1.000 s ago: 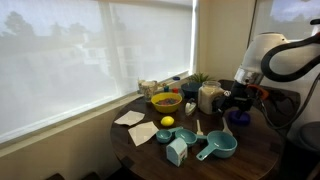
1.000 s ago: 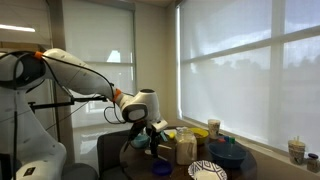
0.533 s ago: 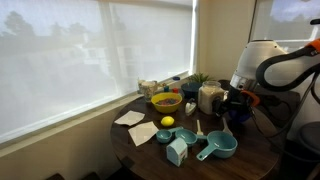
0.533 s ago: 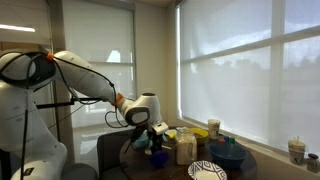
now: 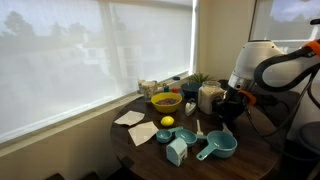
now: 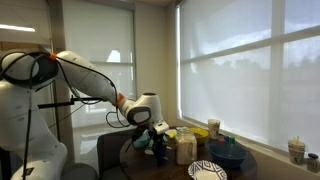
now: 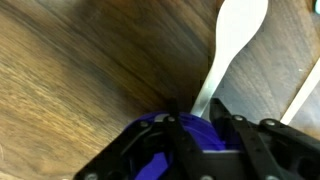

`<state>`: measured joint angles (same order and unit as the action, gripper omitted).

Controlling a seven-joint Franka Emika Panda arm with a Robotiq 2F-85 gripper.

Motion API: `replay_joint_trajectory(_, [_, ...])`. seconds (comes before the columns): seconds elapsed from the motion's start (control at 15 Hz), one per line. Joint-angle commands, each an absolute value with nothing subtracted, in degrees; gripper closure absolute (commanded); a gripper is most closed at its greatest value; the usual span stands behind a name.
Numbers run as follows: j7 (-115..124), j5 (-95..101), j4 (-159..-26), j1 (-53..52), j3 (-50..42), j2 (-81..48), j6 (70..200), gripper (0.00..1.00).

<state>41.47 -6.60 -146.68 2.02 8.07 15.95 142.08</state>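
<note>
My gripper [image 7: 193, 108] is down over a blue cup [image 7: 186, 138] on the wooden round table [image 7: 70, 70]. One finger stands inside the cup and the other at its outer wall. Blue fills the gap between them, and I cannot tell whether the pads press the wall. A white spoon [image 7: 235, 35] lies on the wood just beyond the cup, its handle running in behind the rim. In both exterior views the gripper [image 5: 231, 104] [image 6: 158, 141] hangs low over the table, and the arm hides most of the cup.
On the table are a yellow bowl [image 5: 166, 101], a lemon [image 5: 167, 122], teal measuring cups [image 5: 218, 147], paper napkins [image 5: 130, 118] and a pale jar [image 5: 208, 97]. A patterned plate [image 6: 207, 171] and a dark blue bowl [image 6: 228, 152] sit nearer the window blinds.
The arm has come down and slightly in over the blue cup since a second ago. In the last half second it has barely moved.
</note>
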Motion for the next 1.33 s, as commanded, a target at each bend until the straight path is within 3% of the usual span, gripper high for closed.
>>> replay_joint_trajectory(0.0, [44.3, -4.9, -145.6, 2.4, 8.5, 14.5, 142.8, 0.42])
replay_joint_trajectory(0.4, [45.4, -4.5, -145.4, 2.4, 8.4, 15.4, 142.4, 0.01])
replay_joint_trajectory(1.27, [45.1, -6.5, -143.4, -0.4, 9.3, 13.7, 141.8, 0.0])
